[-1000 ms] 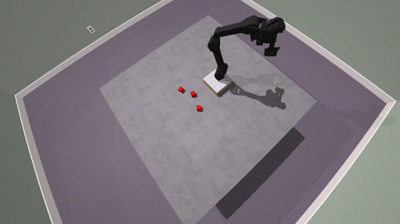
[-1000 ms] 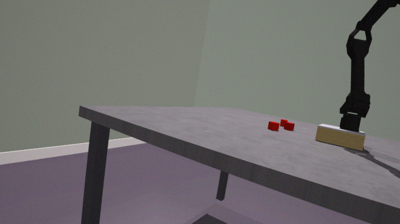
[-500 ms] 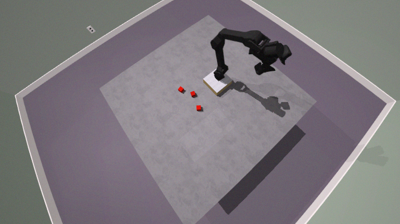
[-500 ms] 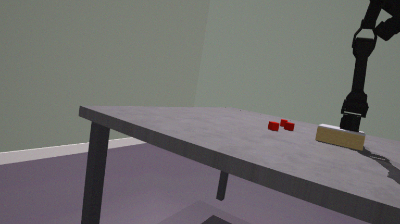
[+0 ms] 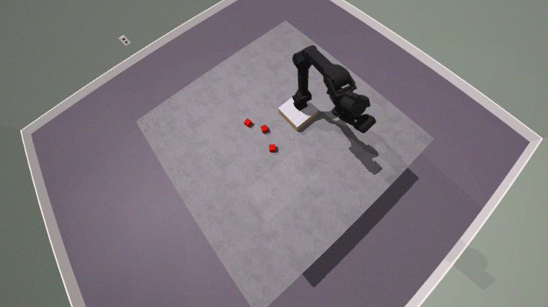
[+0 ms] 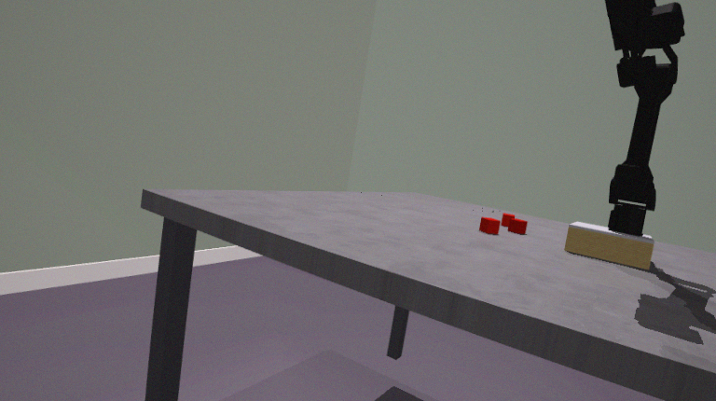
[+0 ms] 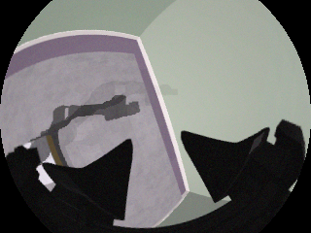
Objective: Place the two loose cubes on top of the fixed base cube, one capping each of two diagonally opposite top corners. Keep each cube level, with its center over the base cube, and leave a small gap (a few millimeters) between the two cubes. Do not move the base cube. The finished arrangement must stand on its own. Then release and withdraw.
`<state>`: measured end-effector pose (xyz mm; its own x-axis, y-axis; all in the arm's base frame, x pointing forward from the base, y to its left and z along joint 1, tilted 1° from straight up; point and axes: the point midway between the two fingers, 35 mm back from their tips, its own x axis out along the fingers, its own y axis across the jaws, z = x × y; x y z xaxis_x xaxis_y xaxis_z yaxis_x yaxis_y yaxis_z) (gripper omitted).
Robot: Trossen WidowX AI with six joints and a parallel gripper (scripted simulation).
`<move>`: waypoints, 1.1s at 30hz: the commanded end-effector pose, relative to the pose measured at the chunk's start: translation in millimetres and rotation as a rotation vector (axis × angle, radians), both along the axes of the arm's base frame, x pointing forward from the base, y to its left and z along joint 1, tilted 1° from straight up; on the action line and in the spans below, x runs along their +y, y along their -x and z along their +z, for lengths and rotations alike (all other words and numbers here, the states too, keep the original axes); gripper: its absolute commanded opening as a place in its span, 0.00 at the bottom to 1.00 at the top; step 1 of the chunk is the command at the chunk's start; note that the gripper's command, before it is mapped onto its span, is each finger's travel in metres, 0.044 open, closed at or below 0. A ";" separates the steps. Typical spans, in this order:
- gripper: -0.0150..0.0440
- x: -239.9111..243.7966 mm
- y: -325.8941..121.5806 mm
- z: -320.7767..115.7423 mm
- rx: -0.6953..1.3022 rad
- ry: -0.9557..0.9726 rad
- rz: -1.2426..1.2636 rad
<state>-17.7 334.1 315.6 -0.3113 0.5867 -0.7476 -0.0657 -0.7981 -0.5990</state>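
Observation:
Three red cubes lie apart on the grey table [image 5: 226,190] [image 6: 327,228]. One cube [image 5: 272,147] [image 6: 489,226] sits nearest the exterior camera. A middle cube [image 5: 264,128] [image 6: 517,226] sits closer to the arm's base. A third cube [image 5: 247,122] [image 6: 507,219] is farthest from the arm. They look alike, so I cannot tell which is the fixed base cube. None is stacked on another. My gripper [image 7: 155,139] is open and empty, raised high and well away from the cubes on the far side of the arm's base. The wrist view shows no cube.
The black arm [image 5: 302,79] [image 6: 645,127] stands on a pale-topped block [image 5: 297,121] [image 6: 607,246] beside the cubes. It is folded up and over, and casts a shadow [image 5: 365,158] [image 6: 667,317] on the table. Small dark specks lie near the table's far corner.

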 end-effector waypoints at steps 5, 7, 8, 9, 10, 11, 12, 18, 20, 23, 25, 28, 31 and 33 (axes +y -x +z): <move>0.70 2.3 -77.0 -29.8 0.156 0.159 -0.467; 0.70 -0.7 -97.8 -36.6 0.201 0.192 -0.595; 0.70 -2.8 -108.1 -40.0 0.224 0.208 -0.659; 0.70 -5.2 -118.4 -43.4 0.247 0.222 -0.723; 0.70 -8.0 -128.6 -46.8 0.271 0.236 -0.787; 0.70 -11.1 -138.6 -50.2 0.295 0.249 -0.852; 0.70 -14.6 -148.6 -53.6 0.319 0.262 -0.916; 0.70 -42.2 -205.6 -73.8 0.471 0.321 -1.305; 0.70 -54.0 -223.2 -80.5 0.523 0.335 -1.435; 0.70 -73.7 -248.1 -90.6 0.605 0.349 -1.629; 0.70 -88.2 -263.5 -97.2 0.660 0.355 -1.759; 0.70 -111.8 -284.7 -107.0 0.746 0.357 -1.953; 0.70 -137.4 -303.4 -116.8 0.833 0.351 -2.147; 0.70 -155.4 -314.4 -123.3 0.893 0.342 -2.276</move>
